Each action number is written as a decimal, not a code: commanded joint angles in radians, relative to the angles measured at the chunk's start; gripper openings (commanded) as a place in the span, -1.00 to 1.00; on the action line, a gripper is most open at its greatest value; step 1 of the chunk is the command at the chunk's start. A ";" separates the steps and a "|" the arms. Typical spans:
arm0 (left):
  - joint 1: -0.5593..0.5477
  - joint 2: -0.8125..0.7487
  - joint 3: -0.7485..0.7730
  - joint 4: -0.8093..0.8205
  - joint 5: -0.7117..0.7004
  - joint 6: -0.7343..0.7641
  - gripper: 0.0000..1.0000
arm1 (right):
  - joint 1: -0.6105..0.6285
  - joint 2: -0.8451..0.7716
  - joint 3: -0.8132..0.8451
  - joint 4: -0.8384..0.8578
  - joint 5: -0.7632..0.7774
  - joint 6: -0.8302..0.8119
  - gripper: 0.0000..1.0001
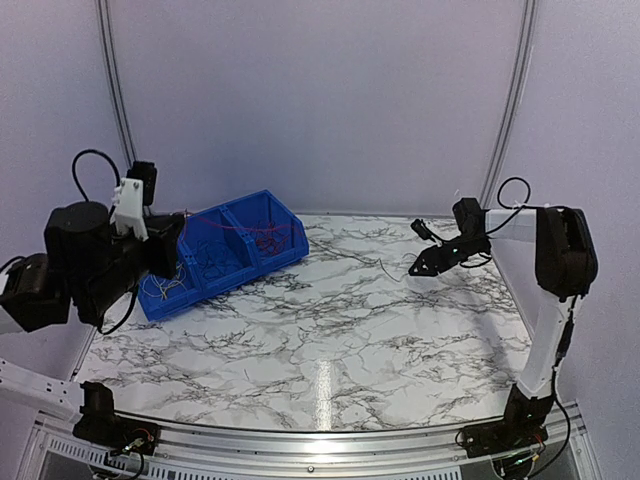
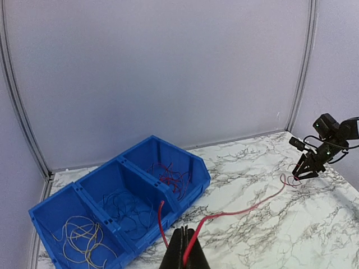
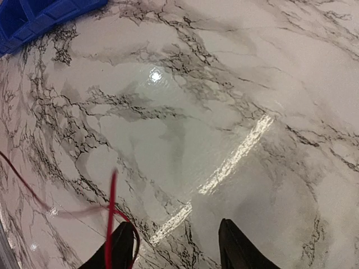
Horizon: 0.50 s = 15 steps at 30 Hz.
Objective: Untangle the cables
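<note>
Two robot arms [image 1: 560, 250], one blue three-compartment bin [image 2: 199, 174], three wire bundles [image 2: 81, 238] inside it (one whitish, one dark, one red) and one loose red cable [image 2: 241, 212].

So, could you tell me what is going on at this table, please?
The two arms are sorting thin cables. The left end effector is shut on a red cable, which trails across the marble table to the right end effector. That one's jaws stand open, with the cable beside one finger, not clamped. A blue bin holds whitish cables, dark cables and red cables in separate compartments.
</note>
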 commanded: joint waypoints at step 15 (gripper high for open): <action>0.453 0.812 0.900 -0.093 0.443 0.152 -1.00 | -0.002 -0.279 -0.037 -0.298 -0.373 -0.211 0.97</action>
